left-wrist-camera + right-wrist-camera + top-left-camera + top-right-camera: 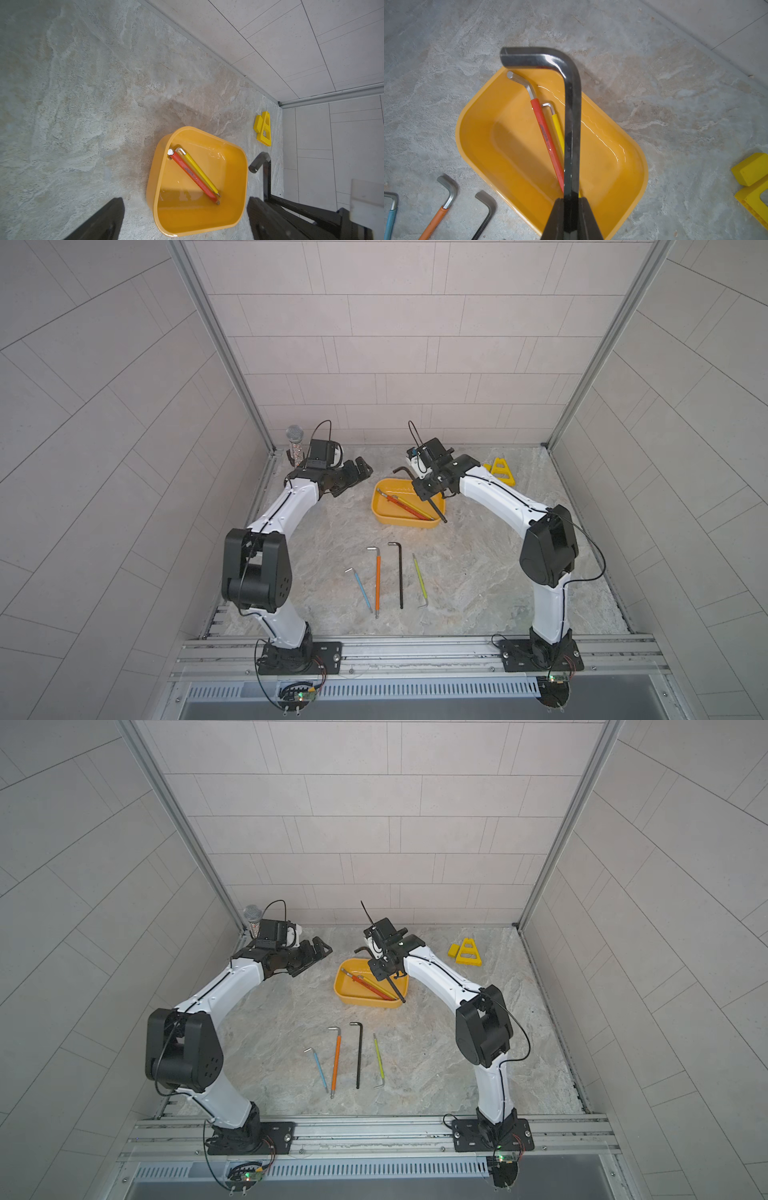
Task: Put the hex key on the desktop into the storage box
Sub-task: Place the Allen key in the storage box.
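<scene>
- Two keys already lie in the storage box [399, 519]: a red hex key [548, 141] and a yellow hex key [557, 124], side by side.
- The right gripper [572, 199] is squeezed tight on a big black hex key [572, 124] and holds it in the air over the box. The bent end points to 11 o'clock, past the far rim. The straight end pokes out toward 4 o'clock, by the near corner. This key is not in the box yet.
- The left gripper [353, 477] holds nothing. Its fingers [104, 220] are spread wide, and it sits at 10 o'clock from the box.
- Four more keys wait on the desktop [332, 539], in a row at 6 o'clock from the box: a blue hex key [363, 589], an orange hex key [378, 580], a thin black hex key [401, 576] and a green hex key [419, 578].
- So it looks like two are done, one is on its way, and four are left. That is less than half.
- In both top views the right wrist covers the jaws and the middle of the big key.
- It is hard to tell if the big key's straight tip touches the box rim.
- In the right wrist view the big key hides the low end of the yellow one, the blue key is cut off at the edge, and the green one does not show.
- A yellow stand [500, 470] sits at 2 o'clock from the box, well apart.
- A microphone [294, 435] stands in the 10 o'clock corner, partly behind the left arm.
</scene>
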